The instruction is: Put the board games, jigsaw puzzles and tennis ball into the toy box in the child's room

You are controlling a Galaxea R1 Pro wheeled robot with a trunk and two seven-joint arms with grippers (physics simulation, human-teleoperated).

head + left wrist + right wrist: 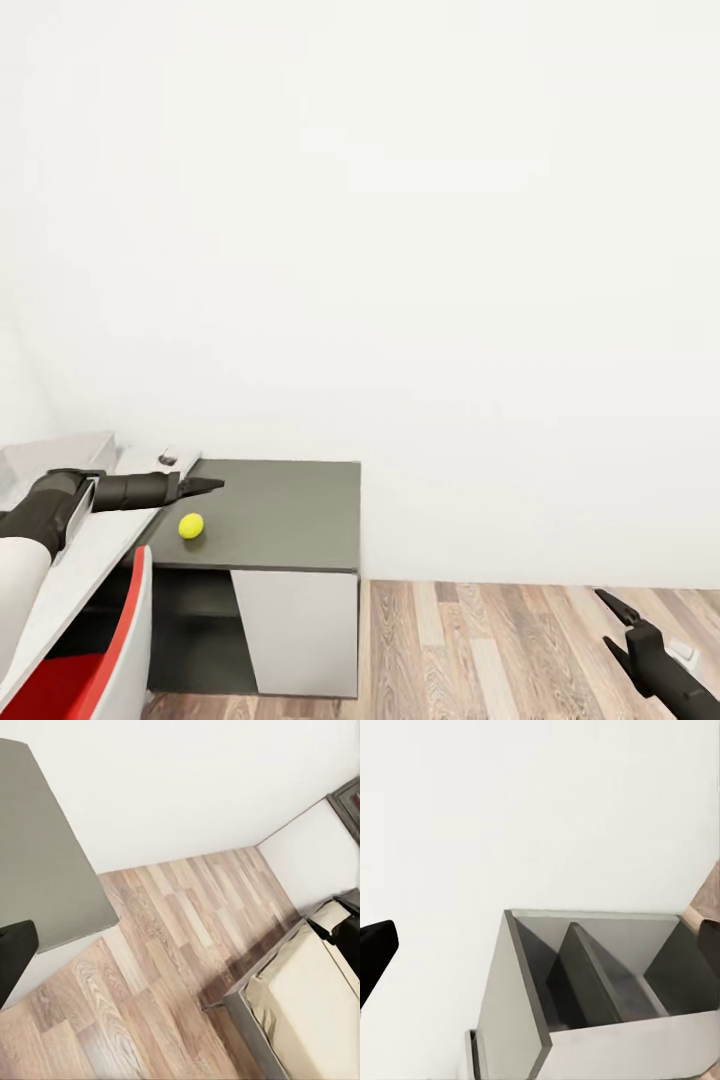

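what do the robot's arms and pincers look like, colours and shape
In the head view the left arm has a smooth white outer shell, then a black cylindrical forearm with a pale grey band at the wrist, ending in a slim, dark, pointed left pincer. The right pincer is likewise black and tapered, on a chunky black wrist with a small white patch. No cables or markings show.

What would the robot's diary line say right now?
left gripper: above tennis ball, holding nothing | ball: on table, dark section | right gripper: low, over floor

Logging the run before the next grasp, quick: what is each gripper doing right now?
Left gripper: empty above the dark desk section, near the tennis ball; open or shut cannot be told.
Right gripper: open, empty, over the floor.
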